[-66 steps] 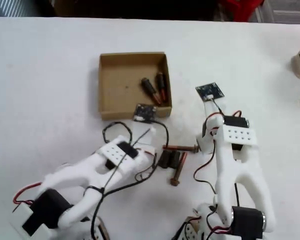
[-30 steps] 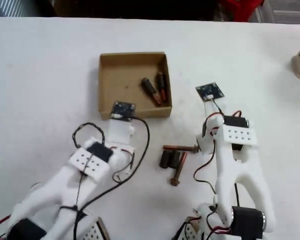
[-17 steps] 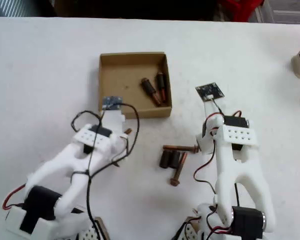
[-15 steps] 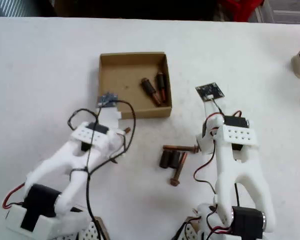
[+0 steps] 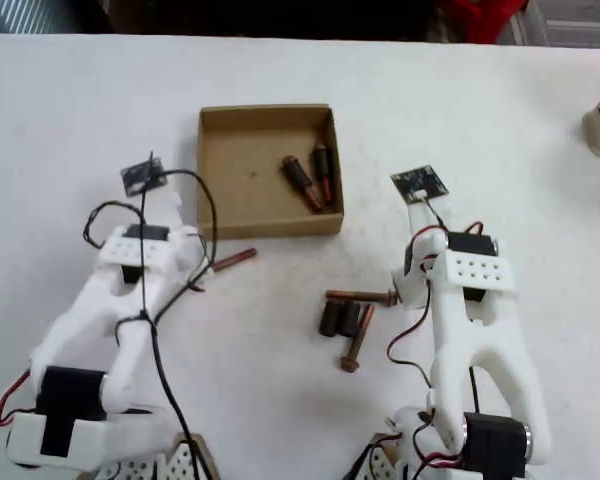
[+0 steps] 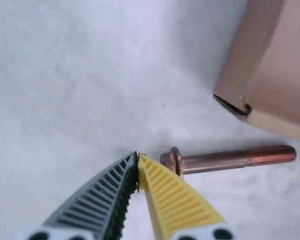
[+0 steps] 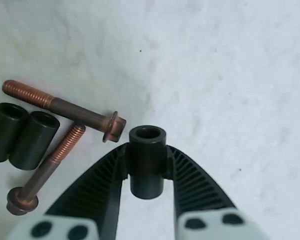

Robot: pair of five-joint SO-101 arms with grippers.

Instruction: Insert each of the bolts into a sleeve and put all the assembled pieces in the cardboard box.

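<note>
Swinging out from the middle pile toward 9 o'clock, the left arm (image 5: pixel 120 300) has brought one bolt (image 5: pixel 233 260) with it. That bolt now lies flat on the table (image 5: pixel 500 130), free of the fingers. Nearest me, the right gripper (image 7: pixel 146 150) is clamped around a dark sleeve (image 7: pixel 147 165), which stands upright with its bore open at the top. At its 9 o'clock sit two loose bolts (image 5: pixel 358 318) and two spare sleeves (image 5: pixel 340 318), the sleeves touching side by side. Farther out, the left gripper (image 6: pixel 137 157) has its fingers pressed together on nothing, the tips just beside the bolt's flanged head. The bolt rests just beside the near wall of the cardboard box (image 5: pixel 245 165), at the box's 6 o'clock. Two assembled pieces (image 5: pixel 310 175) already lie in the box at its 3 o'clock side. I judge these parts stiff, dense for their size and smooth — a round shank will roll if nudged. I'd pinch the bolt across the plain shank close behind the head, leaving the threaded end clear to enter the bore.
</note>
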